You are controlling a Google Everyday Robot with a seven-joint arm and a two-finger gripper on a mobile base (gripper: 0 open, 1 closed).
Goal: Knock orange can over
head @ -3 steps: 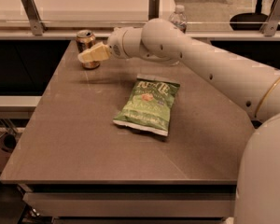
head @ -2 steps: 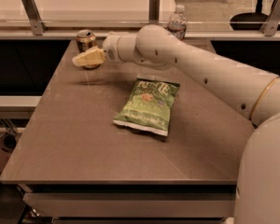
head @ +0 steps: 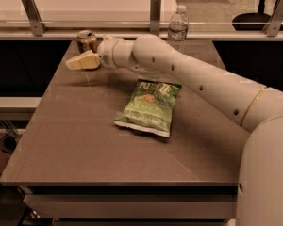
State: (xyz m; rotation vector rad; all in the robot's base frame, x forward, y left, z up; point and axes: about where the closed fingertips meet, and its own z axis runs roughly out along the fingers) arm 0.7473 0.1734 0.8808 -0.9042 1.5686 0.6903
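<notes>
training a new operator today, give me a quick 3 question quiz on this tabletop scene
1. True or false: the orange can is lying on its side.
2. Which thing is nearest the gripper? A) the water bottle B) the orange can C) the green chip bag
3. How many drink containers stand upright along the far edge of the table?

Key
1. False: it stands upright.
2. B: the gripper is just in front of the can, over the table's far left part.
3. Two: the can and the bottle.
</notes>
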